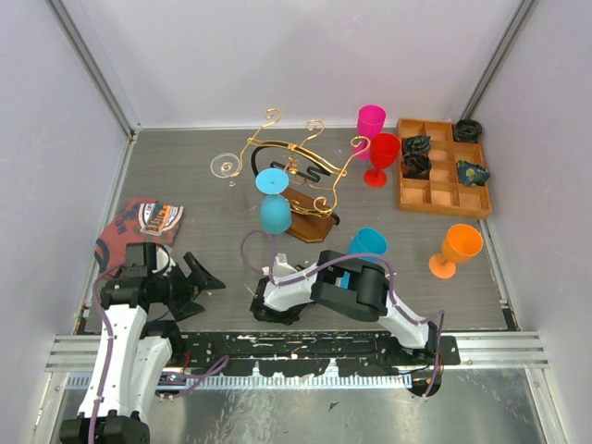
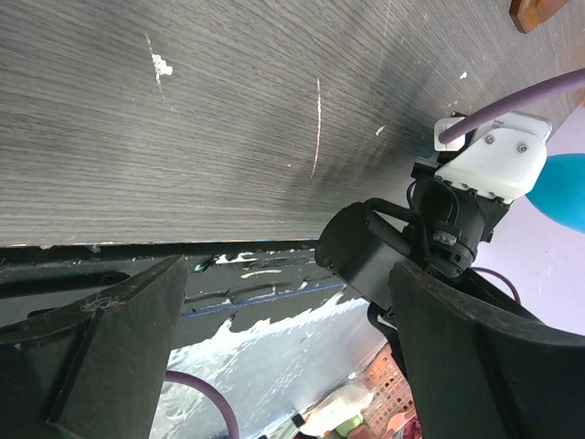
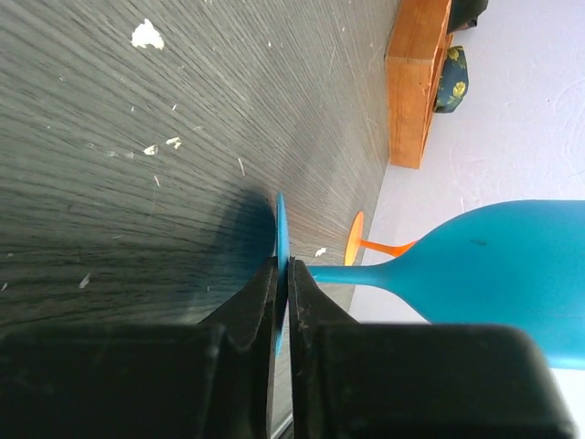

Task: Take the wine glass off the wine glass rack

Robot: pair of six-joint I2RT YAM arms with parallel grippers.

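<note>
Pinching the teal wine glass (image 3: 475, 265) by its foot with my right tool (image 3: 283, 271), my left tool (image 2: 288, 274) spread wide.

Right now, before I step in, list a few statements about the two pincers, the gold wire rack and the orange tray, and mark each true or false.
1. The left pincer is open and holds nothing. True.
2. The right pincer is wide open and empty. False: it pinches the flat foot of an opaque teal wine glass.
3. A second teal glass hangs upside down from the gold wire rack with curled scroll arms. True.
4. The orange wooden compartment tray sits at the table's left edge. False: it lies at the far right, by the wall.
</note>
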